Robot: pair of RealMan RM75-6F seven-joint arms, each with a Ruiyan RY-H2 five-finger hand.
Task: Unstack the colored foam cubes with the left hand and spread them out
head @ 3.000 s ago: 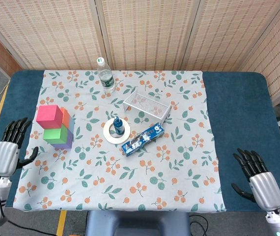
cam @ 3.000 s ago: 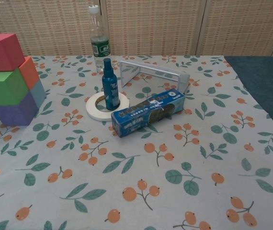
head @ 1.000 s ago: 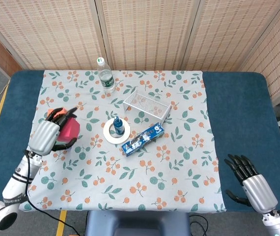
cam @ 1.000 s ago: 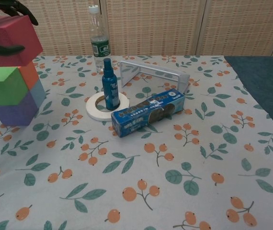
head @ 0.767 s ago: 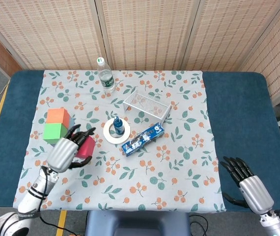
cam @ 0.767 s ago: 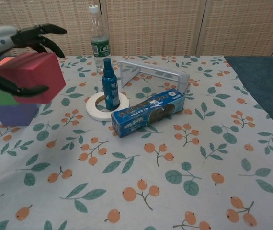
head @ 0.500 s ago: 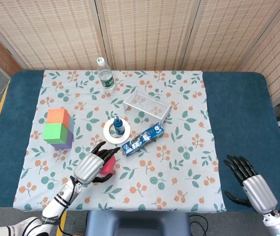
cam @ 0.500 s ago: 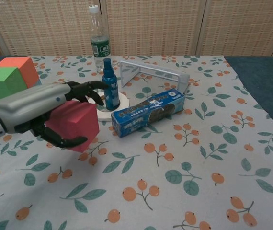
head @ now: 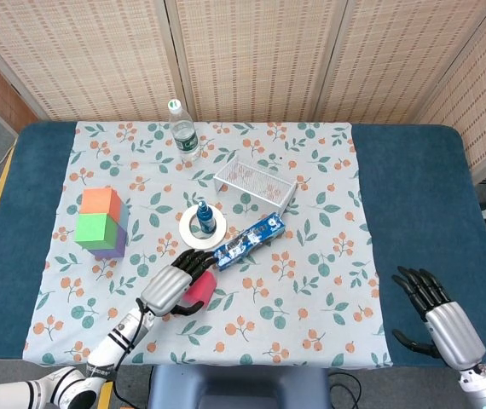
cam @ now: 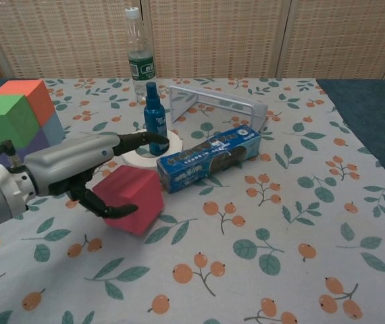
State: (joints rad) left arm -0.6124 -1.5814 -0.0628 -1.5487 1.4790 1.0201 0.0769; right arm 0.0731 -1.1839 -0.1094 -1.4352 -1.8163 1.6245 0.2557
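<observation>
1. Pink foam cube point(cam: 130, 198) sits on the floral cloth point(head: 311, 281), set back from the table's front edge, just in front of the blue snack box point(cam: 209, 158) and apart from it.
2. Left hand point(cam: 84, 169) wraps the pink cube: fingers point(cam: 135, 140) stretch along its far side, thumb point(cam: 108, 208) hooks its near face. Whether the cube rests on the cloth or hangs just above it, cannot tell.
3. Rest of the stack is at far left, well apart from the pink cube: green cube point(head: 94, 229) on top of a purple cube point(head: 112, 247), orange cube point(head: 101, 202) right behind the green one at the same level, a blue-grey cube point(cam: 53, 129) under the orange.
4. Right hand point(head: 437, 316) is at the near right corner over the blue table cover, fingers spread, holding nothing.
5. Mid-table: blue spray bottle point(cam: 155, 119) stands upright inside the white tape ring point(cam: 133, 154); white wire basket point(head: 256, 183) behind the snack box; clear water bottle point(head: 182, 134) upright at the back.
</observation>
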